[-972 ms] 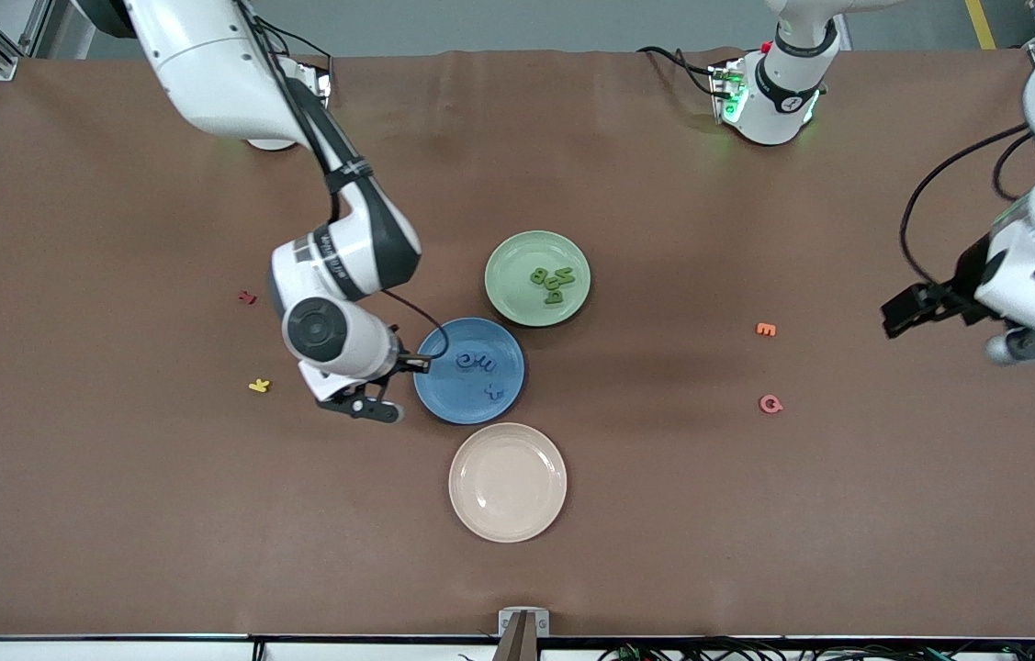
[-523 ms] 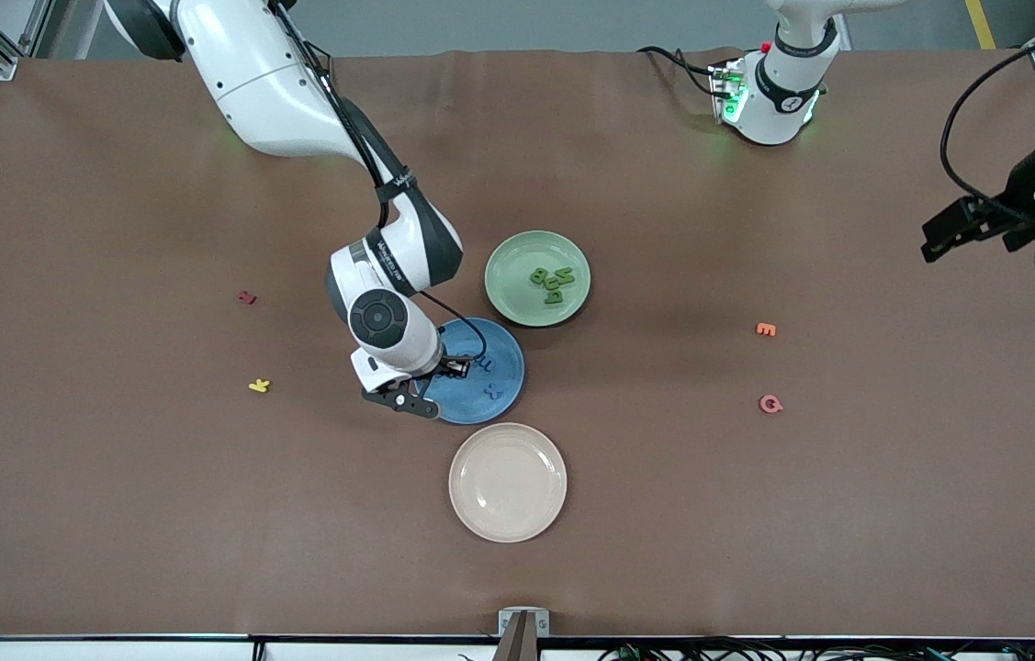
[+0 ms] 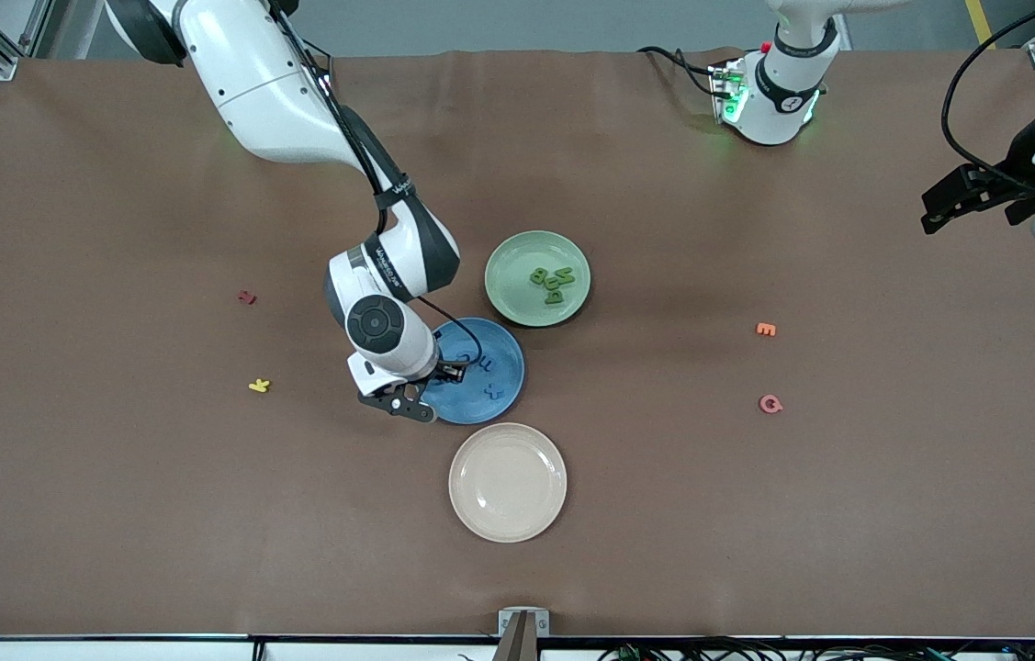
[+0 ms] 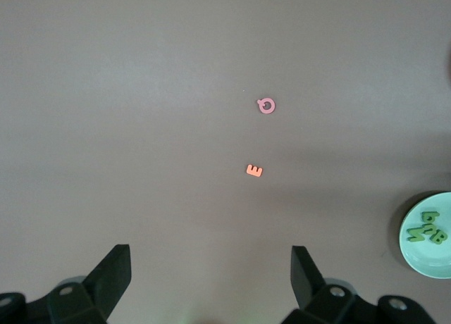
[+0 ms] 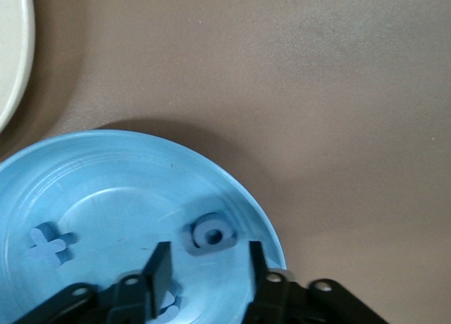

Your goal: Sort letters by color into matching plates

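Observation:
My right gripper (image 3: pixel 436 390) hangs low over the blue plate (image 3: pixel 517 372), at its edge toward the right arm's end, fingers open and empty (image 5: pixel 208 257). A blue 6 (image 5: pixel 211 234) lies flat on the plate just ahead of the fingertips. A blue + (image 5: pixel 49 243) lies farther in, and another blue letter (image 5: pixel 165 299) is partly hidden by a finger. The pale green plate (image 3: pixel 512 275) holds several green letters (image 3: pixel 552 280). My left gripper (image 4: pixel 209 257) is open and empty, high over the left arm's end of the table.
A beige plate (image 3: pixel 508 482) lies just nearer the front camera than the blue plate. A red letter (image 3: pixel 247 297) and a yellow one (image 3: pixel 259 386) lie toward the right arm's end. An orange E (image 3: pixel 765 329) and a pink letter (image 3: pixel 770 403) lie toward the left arm's end.
My right gripper has moved lower over the blue plate's edge. The left arm has swung away toward the robots' side of the table.

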